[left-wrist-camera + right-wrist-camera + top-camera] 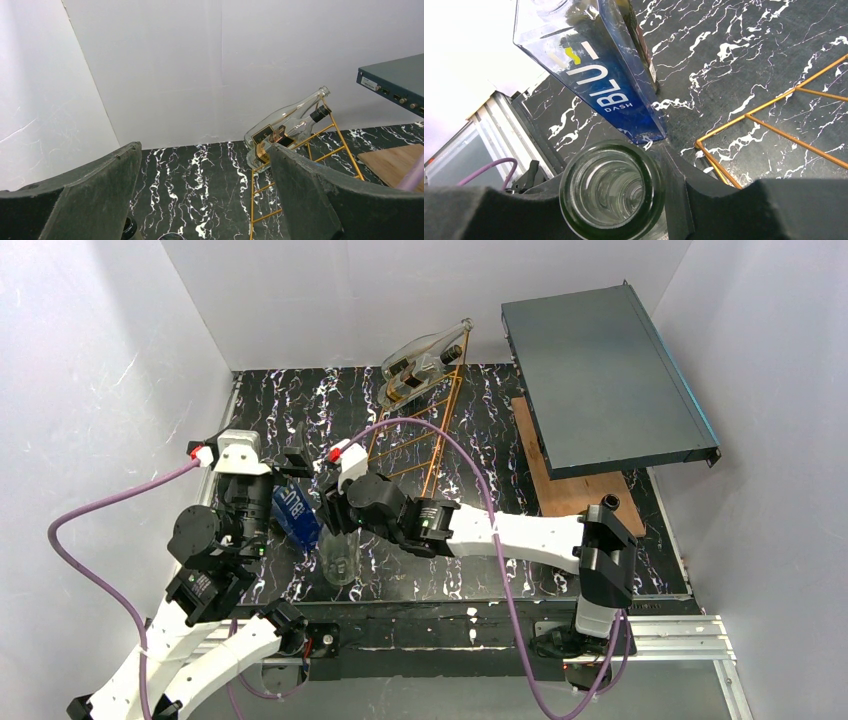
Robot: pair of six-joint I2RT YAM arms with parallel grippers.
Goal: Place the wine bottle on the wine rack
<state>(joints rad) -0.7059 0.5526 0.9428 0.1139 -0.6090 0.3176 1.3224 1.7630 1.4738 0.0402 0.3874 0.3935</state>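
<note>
Right gripper (pixel 614 202) clamps the mouth of the clear wine bottle (pixel 610 187), upright on the black marbled table (pixel 500 425) beside a blue bottle (pixel 594 75) lettered "BLU DASH"; left gripper (pixel 205 200) gapes empty; the wine rack (pixel 420 435) is near.

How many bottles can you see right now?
4. On the wine rack's far end: an uncapped clear bottle and a black-capped one. Near edge: a blue bottle, and a glass bottle in the right gripper. More may be hidden.
</note>
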